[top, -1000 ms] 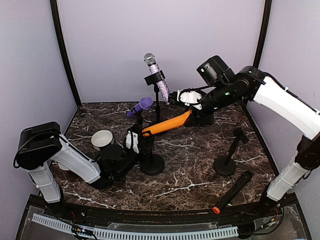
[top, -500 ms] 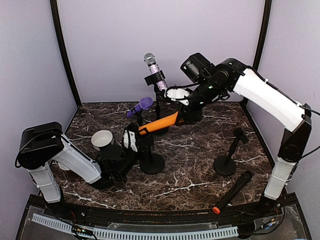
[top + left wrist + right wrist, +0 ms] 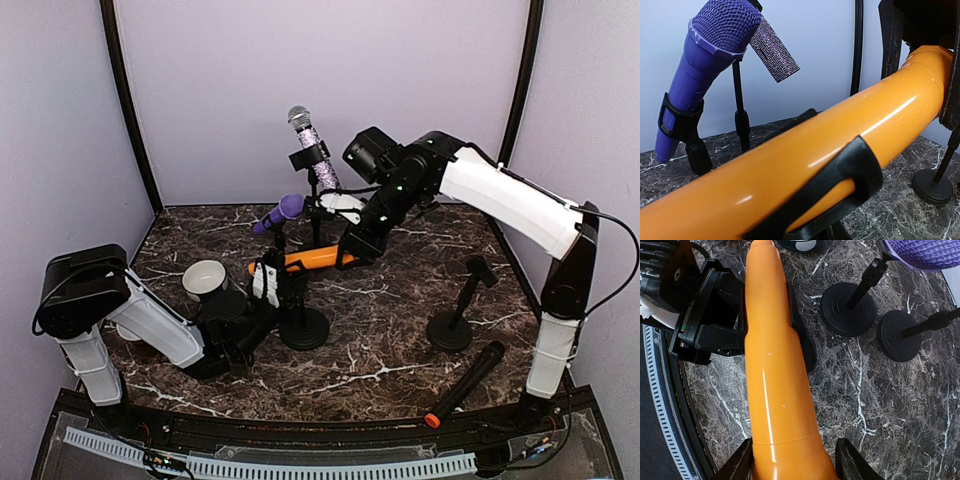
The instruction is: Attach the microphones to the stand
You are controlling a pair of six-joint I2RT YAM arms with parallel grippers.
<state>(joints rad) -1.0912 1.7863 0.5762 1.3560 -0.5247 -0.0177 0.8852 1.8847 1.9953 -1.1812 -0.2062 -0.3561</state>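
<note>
My right gripper [image 3: 350, 250] is shut on the thick end of the all-orange microphone [image 3: 305, 261], its fingers [image 3: 740, 462] on both sides of it [image 3: 772, 365]. The microphone lies almost level and passes through the black clip [image 3: 855, 170] of the front stand [image 3: 303, 328]. My left gripper [image 3: 272, 285] sits high against that stand's post and seems shut on it; its fingers do not show in the left wrist view. The purple microphone [image 3: 280, 212] and the glittery lilac microphone [image 3: 315, 160] sit in clips on stands behind. The black microphone with the orange end [image 3: 465, 385] lies on the table at the front right.
An empty stand [image 3: 455, 315] stands at the right. A white bowl [image 3: 204, 280] sits left of my left gripper. Two round stand bases [image 3: 847, 310] lie just beyond the orange microphone. Purple walls close in the marble table [image 3: 380, 350].
My right arm has swung left and lowered. The orange microphone went from tilted to nearly level and slid leftward through the front stand's clip. The left arm has barely moved.
</note>
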